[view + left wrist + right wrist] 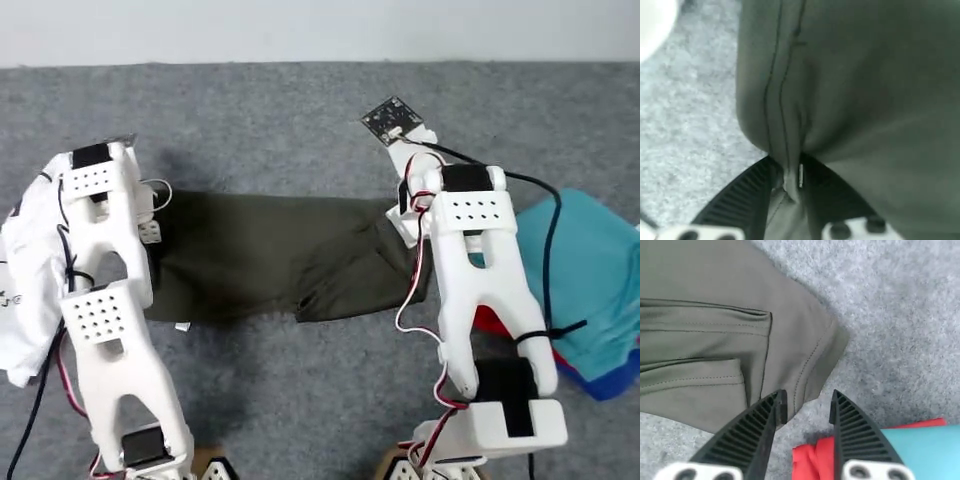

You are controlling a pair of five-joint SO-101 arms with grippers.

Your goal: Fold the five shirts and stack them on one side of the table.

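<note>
Both olive shirt (250, 255) ends hide under arms (480, 260); left pincer (788, 172) pinches it, right pincer (808, 402) gapes.

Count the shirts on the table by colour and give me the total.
Olive-green fabric shirt: 1
White fabric shirt: 1
Teal fabric shirt: 1
Red fabric shirt: 1
Dark blue fabric edge, probably a shirt: 1
Total: 5
</note>
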